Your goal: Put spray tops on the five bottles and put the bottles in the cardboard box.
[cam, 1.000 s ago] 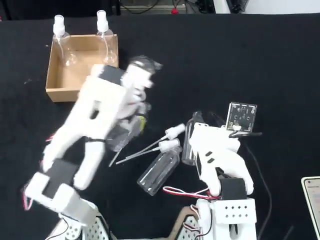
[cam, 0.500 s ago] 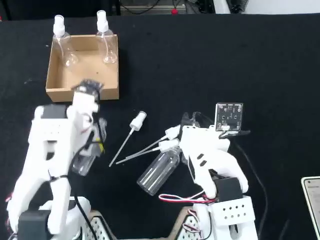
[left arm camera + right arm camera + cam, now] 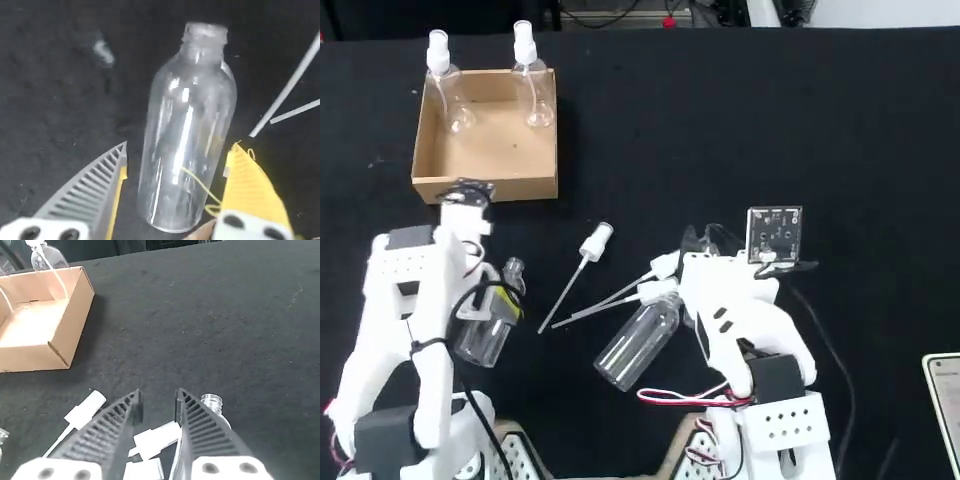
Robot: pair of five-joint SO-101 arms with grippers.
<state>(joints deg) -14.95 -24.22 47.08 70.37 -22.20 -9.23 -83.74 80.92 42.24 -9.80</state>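
Note:
My left gripper [image 3: 488, 312] [image 3: 177, 147] is open around a clear uncapped bottle [image 3: 485, 330] [image 3: 185, 125] at the table's front left, neck pointing away. The cardboard box [image 3: 430, 160] [image 3: 70, 330] stands at the back left, with two capped bottles [image 3: 442, 85] [image 3: 528, 80] leaning in its far side. Three loose spray tops [image 3: 592, 243] [image 3: 668, 264] [image 3: 660, 290] lie mid-table, dip tubes pointing left. An uncapped bottle [image 3: 638, 340] lies beside them. My right gripper [image 3: 705, 240] [image 3: 157, 395] is slightly open and holds nothing, just above two spray tops [image 3: 152, 437]. Another bottle's neck [image 3: 212, 401] shows by its finger.
A flat white device [image 3: 945, 390] lies at the right front edge. Both arm bases stand at the table's front. The black cloth behind the right arm and right of the box is bare.
The left arm swung from the table's middle to the front left, carrying the bottle, and uncovered one spray top. The right arm shifted slightly left.

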